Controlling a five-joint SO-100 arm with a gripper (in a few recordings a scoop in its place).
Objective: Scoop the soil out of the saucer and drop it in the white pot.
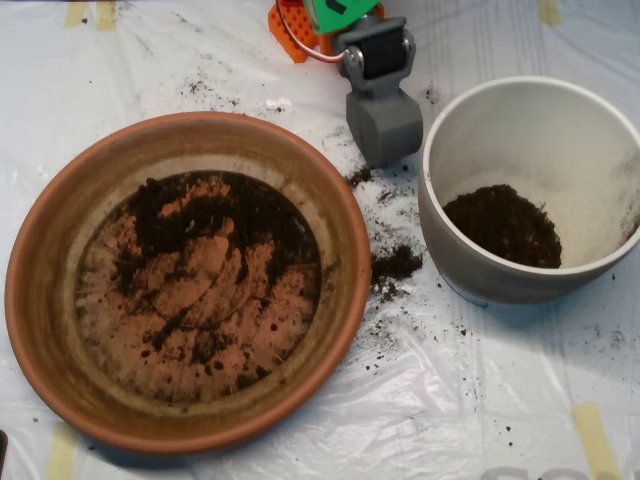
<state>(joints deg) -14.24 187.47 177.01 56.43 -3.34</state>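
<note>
The terracotta saucer [38, 262] fills the left half of the overhead view. Thin soil [235, 212] lies across its flat bottom, thickest toward the far side, with bare orange patches between the clumps. The white pot [470, 262] stands at the right with a dark mound of soil [503, 226] in its bottom. My grey scoop [385, 135] hangs at the top centre, between the saucer's far rim and the pot's left rim and over neither. Its two halves sit together as one compact block. Whether it holds soil is hidden.
Spilled soil [397, 263] lies on the white plastic sheet [420, 400] between saucer and pot, with specks scattered around. The arm's orange and green base parts [300, 25] sit at the top edge. Tape strips [595, 435] hold the sheet down.
</note>
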